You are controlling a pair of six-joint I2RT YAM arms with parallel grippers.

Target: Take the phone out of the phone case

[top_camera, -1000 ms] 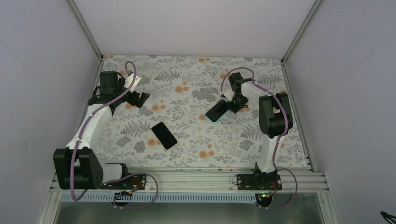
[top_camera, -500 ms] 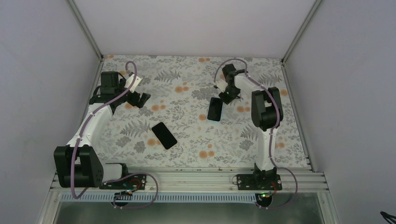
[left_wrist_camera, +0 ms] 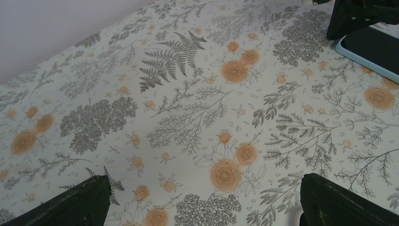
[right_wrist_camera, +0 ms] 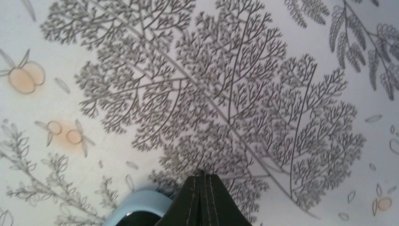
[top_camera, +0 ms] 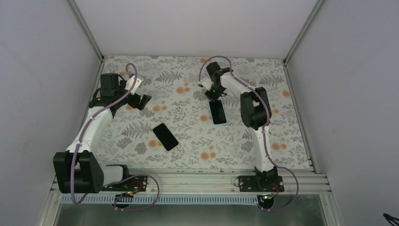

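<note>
Right claw (top_camera: 215, 96) swung left + far vs prior frame, turning phone case (top_camera: 217, 113) on the spot; pinched tight on case's far rim. Case sits far of centre on tabletop (top_camera: 188, 155). Black slab, prob. the phone (top_camera: 165, 136), lies flat nearer, to its left. Left claw (top_camera: 142, 99) spread wide, empty. Phone likely stiff, slick, fragile: grip by long edges. Case looks thin, prob. flexy.

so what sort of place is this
Most likely a robot test cell in a lab: plain white panel walls in aluminium framing, the left arm and right arm bolted to a rail at the near edge, and a floral cloth as work surface.
</note>
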